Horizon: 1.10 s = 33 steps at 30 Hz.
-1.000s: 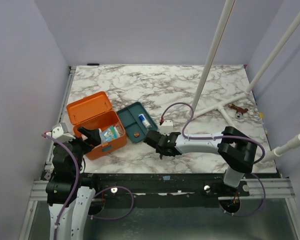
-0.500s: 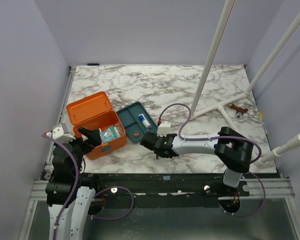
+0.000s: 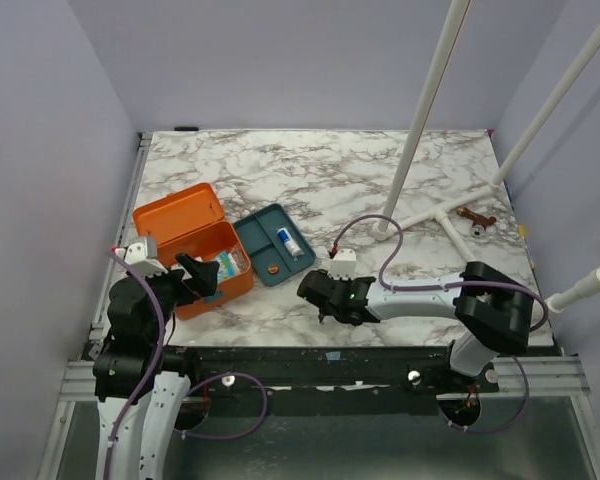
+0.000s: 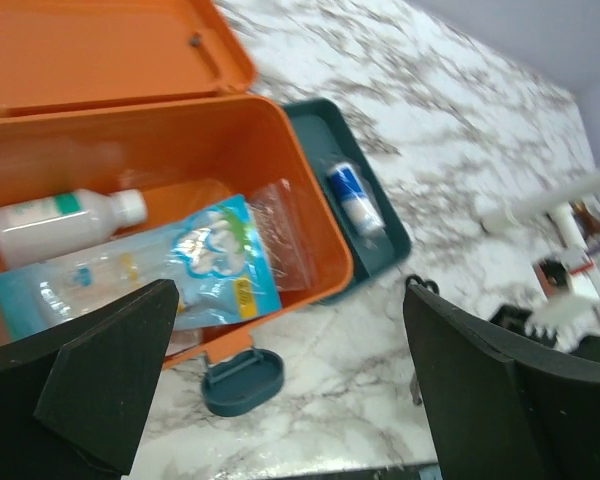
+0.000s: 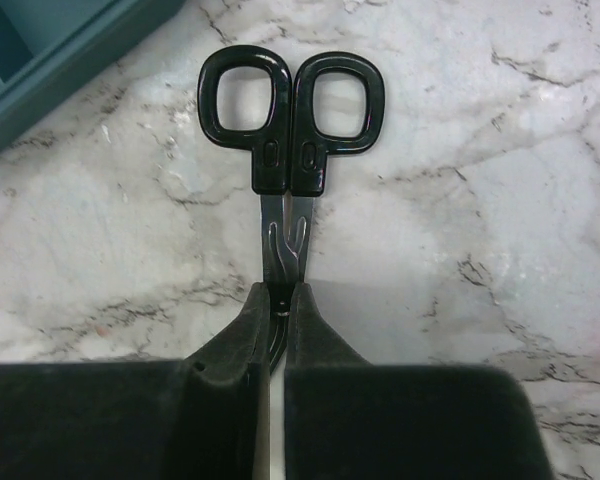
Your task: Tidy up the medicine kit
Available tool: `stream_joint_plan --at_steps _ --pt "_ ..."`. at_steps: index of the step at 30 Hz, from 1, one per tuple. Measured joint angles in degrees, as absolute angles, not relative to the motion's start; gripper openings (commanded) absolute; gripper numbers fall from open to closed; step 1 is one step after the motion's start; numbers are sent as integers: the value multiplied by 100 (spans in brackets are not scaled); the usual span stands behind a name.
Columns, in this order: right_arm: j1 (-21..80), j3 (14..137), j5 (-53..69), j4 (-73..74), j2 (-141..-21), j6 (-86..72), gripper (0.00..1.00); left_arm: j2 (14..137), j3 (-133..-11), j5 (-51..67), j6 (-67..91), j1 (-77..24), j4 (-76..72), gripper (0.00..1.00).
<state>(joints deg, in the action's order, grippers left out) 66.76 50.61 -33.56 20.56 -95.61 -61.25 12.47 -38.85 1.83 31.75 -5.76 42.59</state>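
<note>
The orange medicine kit (image 3: 212, 286) stands open at the left, lid up. In the left wrist view the kit (image 4: 316, 214) holds a white bottle (image 4: 60, 215) and a blue packet (image 4: 130, 275). My left gripper (image 3: 197, 275) is open and empty above the kit's front edge, and it also shows in its wrist view (image 4: 290, 300). My right gripper (image 3: 320, 290) is shut on the blades of black-handled scissors (image 5: 290, 110), low over the marble just right of the teal tray (image 3: 275, 245). In the right wrist view the right gripper (image 5: 280, 295) points the scissor handles away from it.
The teal tray holds a blue-and-white tube (image 3: 293, 242) and a small brown item (image 3: 273, 269). The kit's teal latch (image 4: 242, 380) hangs open at its front. White pipes (image 3: 430, 215) and a brown tool (image 3: 477, 218) lie at the right.
My right gripper has shut on the scissors, barely moving. My left arm has shifted right, nearer the kit's front.
</note>
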Motion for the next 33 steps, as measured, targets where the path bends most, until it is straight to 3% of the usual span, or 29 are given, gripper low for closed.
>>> stream_joint_plan --at_steps 15,23,33 --pt "6681 3658 -2569 1494 -7957 -5417 1 2250 -3889 3162 2919 -585 3909 98" --pt "6718 3291 -2206 1275 -7472 -4978 1 2335 -3887 3688 3028 -834 3913 98" --pt "6718 3301 -2174 1216 -7728 -4899 1 2508 -3726 3660 3430 -1643 3728 99"
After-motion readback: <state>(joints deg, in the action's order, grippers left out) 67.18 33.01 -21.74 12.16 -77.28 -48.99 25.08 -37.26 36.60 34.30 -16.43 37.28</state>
